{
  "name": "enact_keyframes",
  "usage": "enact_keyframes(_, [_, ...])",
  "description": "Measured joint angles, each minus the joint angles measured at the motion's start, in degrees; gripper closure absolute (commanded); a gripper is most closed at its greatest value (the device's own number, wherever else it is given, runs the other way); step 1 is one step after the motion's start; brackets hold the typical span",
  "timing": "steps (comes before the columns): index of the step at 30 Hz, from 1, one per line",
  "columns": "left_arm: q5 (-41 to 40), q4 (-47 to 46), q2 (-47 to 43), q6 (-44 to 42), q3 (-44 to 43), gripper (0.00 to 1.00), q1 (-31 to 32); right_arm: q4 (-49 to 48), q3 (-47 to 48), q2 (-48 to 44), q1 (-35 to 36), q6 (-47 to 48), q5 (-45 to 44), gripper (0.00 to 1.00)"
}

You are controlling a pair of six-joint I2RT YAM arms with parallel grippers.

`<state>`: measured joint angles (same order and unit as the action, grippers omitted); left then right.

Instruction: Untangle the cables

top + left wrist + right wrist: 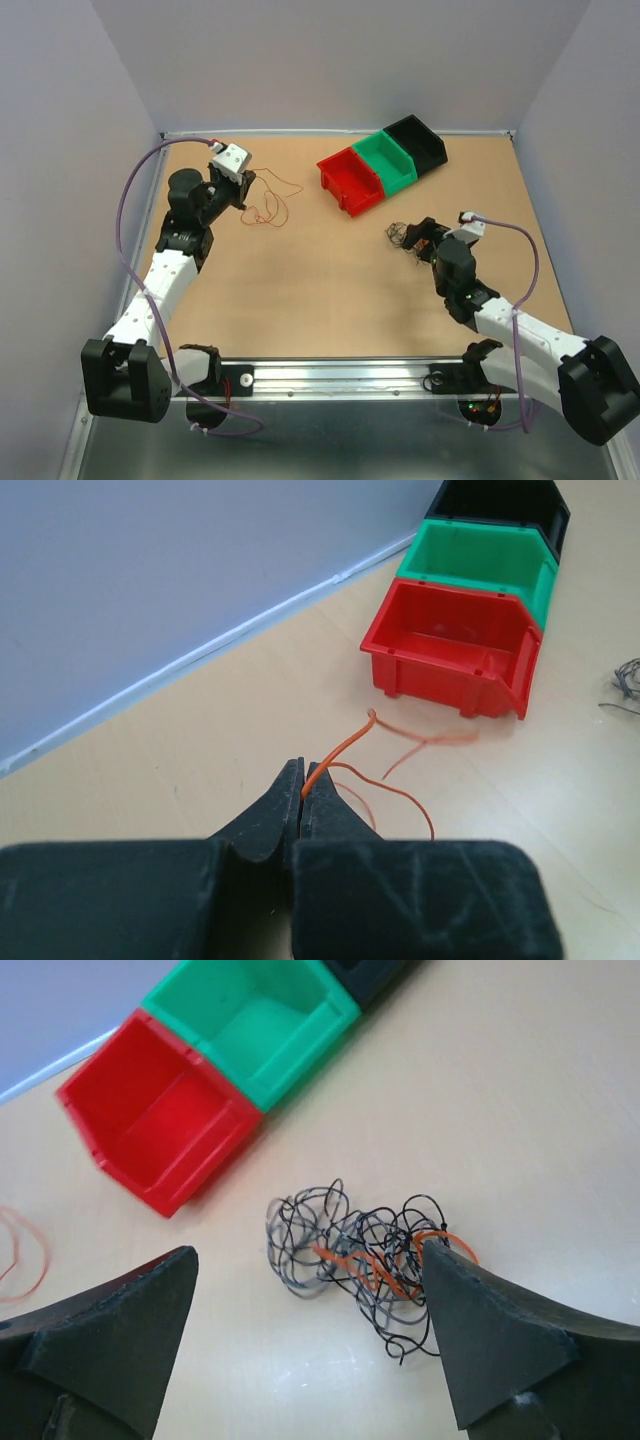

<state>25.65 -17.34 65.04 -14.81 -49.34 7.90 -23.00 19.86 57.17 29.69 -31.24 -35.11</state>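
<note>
A tangled clump of thin black and grey cables (345,1245) with one orange strand through it lies on the table, right of centre (402,235). My right gripper (310,1250) is open and hovers over the clump, one finger on each side; its right fingertip (470,1320) covers the clump's edge. A separate red-orange cable (345,745) trails in loops over the table at the back left (268,210). My left gripper (303,777) is shut on one end of it, high over the table near the left wall (243,188).
Three plastic bins stand in a row at the back: red (350,182), green (386,160), black (418,140). The red bin (160,1120) is just beyond the clump. Walls enclose the table on the left, back and right.
</note>
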Motion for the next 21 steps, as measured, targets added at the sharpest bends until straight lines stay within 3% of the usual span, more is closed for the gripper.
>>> enact_keyframes(6, [-2.14, 2.56, 1.07, -1.49, -1.64, 1.00, 0.04, -6.01, -0.50, -0.57, 0.02, 6.69, 14.80, 0.00])
enact_keyframes(13, [-6.75, 8.09, 5.07, -4.96, -5.42, 1.00, 0.66, -8.83, 8.00, 17.14, 0.15, 10.99, 38.86, 0.00])
enact_keyframes(21, [-12.85, 15.23, 20.92, -9.35, -9.31, 1.00, 0.76, -11.39, 26.47, 35.71, 1.40, 12.17, 53.51, 0.00])
